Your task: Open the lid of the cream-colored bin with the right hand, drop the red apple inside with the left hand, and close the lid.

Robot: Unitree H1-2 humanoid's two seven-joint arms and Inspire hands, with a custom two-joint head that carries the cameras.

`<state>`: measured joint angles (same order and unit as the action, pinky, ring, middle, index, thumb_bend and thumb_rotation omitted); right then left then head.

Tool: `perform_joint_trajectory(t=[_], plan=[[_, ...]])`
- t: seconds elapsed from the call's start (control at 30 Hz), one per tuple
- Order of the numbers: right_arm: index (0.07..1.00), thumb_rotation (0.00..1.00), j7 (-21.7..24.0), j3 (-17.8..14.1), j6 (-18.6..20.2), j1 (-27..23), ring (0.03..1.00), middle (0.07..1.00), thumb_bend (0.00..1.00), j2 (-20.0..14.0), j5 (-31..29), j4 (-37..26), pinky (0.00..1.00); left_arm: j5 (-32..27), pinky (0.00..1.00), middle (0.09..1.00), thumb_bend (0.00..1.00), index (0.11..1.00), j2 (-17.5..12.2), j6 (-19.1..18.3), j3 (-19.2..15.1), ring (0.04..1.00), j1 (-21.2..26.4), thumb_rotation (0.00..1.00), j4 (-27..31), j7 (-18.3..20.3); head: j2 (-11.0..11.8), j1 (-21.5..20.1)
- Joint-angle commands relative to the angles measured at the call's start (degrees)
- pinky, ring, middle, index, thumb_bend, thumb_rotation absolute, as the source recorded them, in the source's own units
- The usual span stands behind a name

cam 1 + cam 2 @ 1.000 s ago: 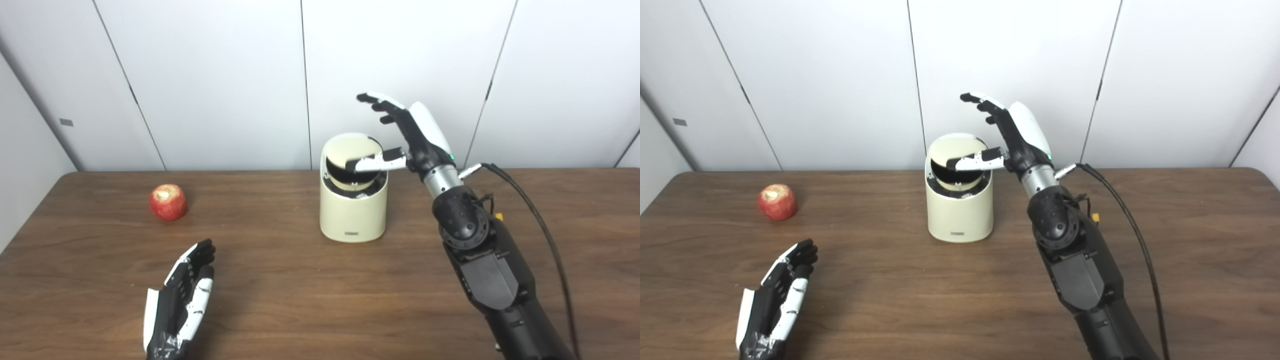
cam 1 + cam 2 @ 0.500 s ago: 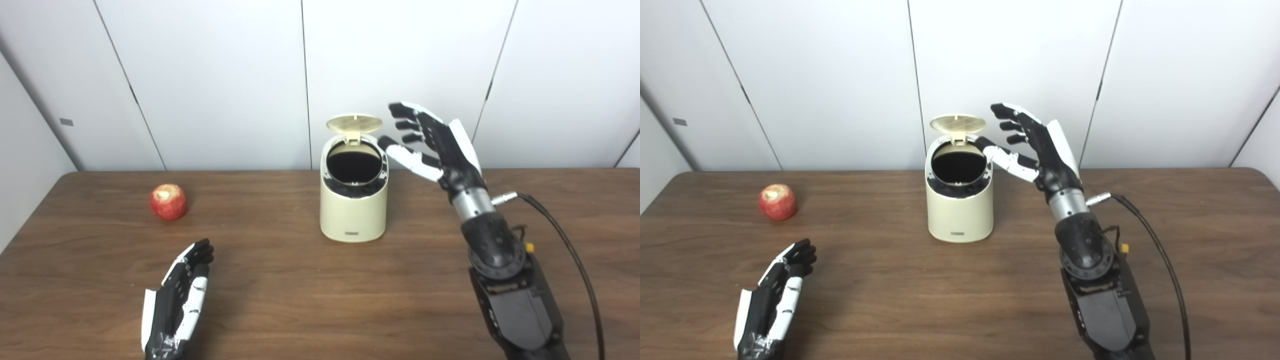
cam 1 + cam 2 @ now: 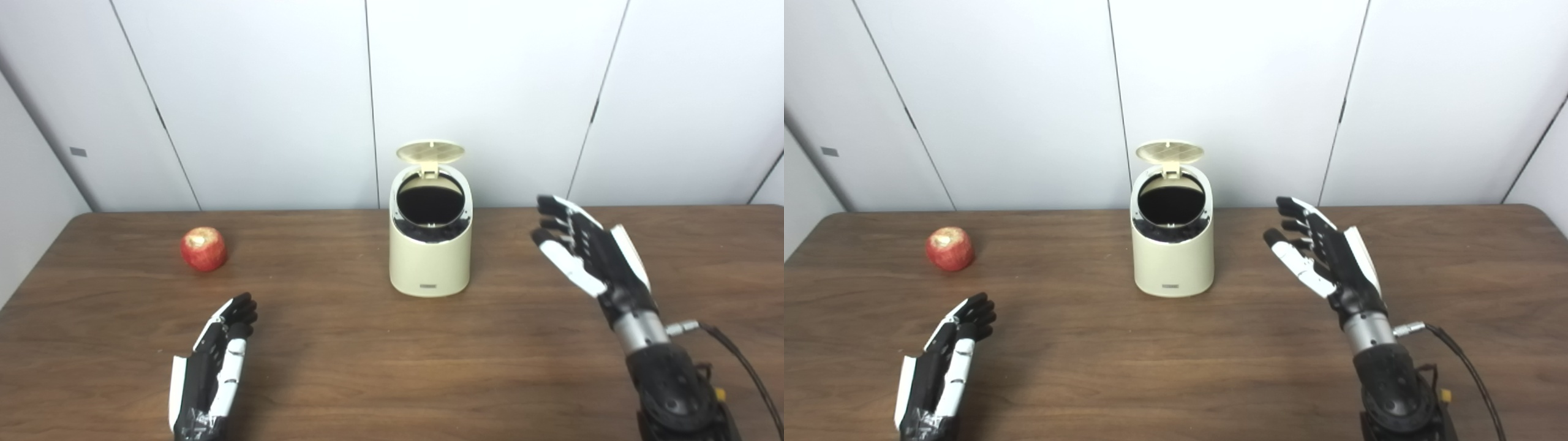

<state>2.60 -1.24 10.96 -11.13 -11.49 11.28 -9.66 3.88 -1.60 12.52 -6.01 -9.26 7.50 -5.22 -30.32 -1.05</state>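
The lid (image 3: 430,151) of my cream bin (image 3: 430,257) stands tipped up at the back, so the dark mouth is open and the next step is mine to fetch the apple (image 3: 203,248). My right robot hand (image 3: 587,253) hangs beside the bin, well apart from it, fingers spread and holding nothing. My left robot hand (image 3: 214,361) lies low over the surface (image 3: 343,367), fingers straight and loosely together, empty, with the apple ahead of it and only slightly left, farther back on the table. I judge I should reach forward, cup the apple from above, then carry it right over the mouth. Nothing lies between; only the raised lid behind the opening could be knocked.
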Motion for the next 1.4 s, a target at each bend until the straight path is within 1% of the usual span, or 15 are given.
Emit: perform_joint_trajectory(t=[0.0,0.13,0.23,0.4,0.47,0.53,0.6,0.7,0.83,0.9,0.97,1.07,1.17,1.3,1.37], plan=[[0.854,0.76,0.24,-1.15,-3.2,-1.37,0.844,0.879,0.45,-0.71,-2.24,-1.36,0.74,-0.1,0.81,0.816,0.41,0.839,0.96,1.52,0.59,0.806,-1.75,0.75,-4.73,-0.3,-0.04,-0.06],[0.878,0.8,0.44,-2.65,-5.44,0.47,0.872,0.899,0.47,-0.47,-5.78,0.41,0.78,-0.3,0.81,0.815,0.4,0.839,0.64,1.83,0.49,0.808,-1.8,0.75,-4.67,-0.04,-0.23,0.1],[0.886,0.82,0.79,-3.0,-8.17,1.63,0.905,0.907,0.47,0.09,-8.11,2.05,0.8,-0.04,0.8,0.807,0.4,0.83,0.53,1.96,0.35,0.799,-1.85,0.74,-4.62,-0.23,-0.4,0.22],[0.922,0.89,0.86,-3.04,-6.81,4.17,0.955,0.948,0.46,1.59,-10.72,1.43,0.88,0.48,0.78,0.806,0.39,0.833,0.24,1.72,0.11,0.79,-2.07,0.72,-3.95,-0.39,-0.53,0.41],[0.932,0.89,0.51,-3.53,-6.6,4.92,0.958,0.953,0.46,2.55,-12.13,1.28,0.9,0.64,0.78,0.81,0.39,0.836,0.14,1.48,0.05,0.793,-2.31,0.7,-3.4,-0.37,-0.56,1.25],[0.944,0.91,0.39,-4.03,-7.79,5.49,0.955,0.957,0.46,3.13,-13.35,1.92,0.89,0.45,0.77,0.807,0.39,0.835,0.28,1.34,-0.06,0.788,-2.65,0.64,-2.66,-0.41,-0.9,1.92],[0.952,0.91,0.06,-4.7,-8.33,6.01,0.956,0.961,0.45,3.75,-14.34,2.23,0.89,0.63,0.72,0.81,0.38,0.837,0.45,1.47,-0.12,0.783,-3.0,0.52,-1.93,-0.59,-1.0,2.62],[0.949,0.93,-0.28,-5.44,-8.65,6.78,0.959,0.956,0.48,3.96,-14.51,2.75,0.92,2.56,0.67,0.801,0.38,0.831,0.94,-0.37,-0.33,0.761,-3.52,0.39,0.2,-1.57,-1.33,4.89],[0.953,0.94,0.19,-6.1,-7.45,7.89,0.965,0.96,0.52,3.58,-15.6,1.75,0.94,4.99,0.69,0.791,0.43,0.82,1.24,-2.37,-1.43,0.755,-3.44,0.31,3.17,-3.14,-1.48,7.6],[0.956,0.94,0.62,-6.52,-7.81,8.22,0.959,0.955,0.52,3.1,-16.41,1.91,0.93,6.06,0.65,0.777,0.48,0.817,1.12,-4.56,-2.58,0.708,-2.55,0.23,5.01,-4.2,-1.44,8.99],[0.957,0.94,0.84,-6.93,-8.48,8.34,0.96,0.954,0.52,2.67,-16.97,2.45,0.94,6.32,0.63,0.77,0.5,0.818,0.87,-6.1,-3.56,0.689,-1.73,0.19,6.14,-4.86,-1.18,10.34],[0.964,0.95,1.34,-7.42,-9.41,8.25,0.966,0.962,0.48,1.94,-18.11,3.29,0.94,7.39,0.67,0.756,0.55,0.822,-0.81,-7.79,-5.48,0.707,-0.15,0.11,7.58,-5.59,-0.93,12.12],[0.951,0.95,1.66,-7.38,-9.63,7.99,0.965,0.957,0.47,1.55,-18.55,3.56,0.94,9.31,0.7,0.76,0.59,0.827,-3.26,-10.82,-7.32,0.725,1.42,0.12,9.12,-5.52,-0.71,13.2],[0.952,0.97,1.26,-7.14,-7.83,8.02,0.967,0.952,0.47,1.93,-18.34,2.17,0.97,8.14,0.7,0.765,0.68,0.824,-6.87,-11.95,-10.31,0.727,4.27,0.06,8.62,-5.72,-0.64,13.92],[0.955,0.98,1.19,-7.02,-7.43,8.03,0.967,0.952,0.47,1.92,-18.08,1.8,0.97,8.04,0.73,0.762,0.73,0.82,-8.42,-12.85,-11.76,0.733,5.96,0.04,8.02,-6.07,-0.56,14.5]])
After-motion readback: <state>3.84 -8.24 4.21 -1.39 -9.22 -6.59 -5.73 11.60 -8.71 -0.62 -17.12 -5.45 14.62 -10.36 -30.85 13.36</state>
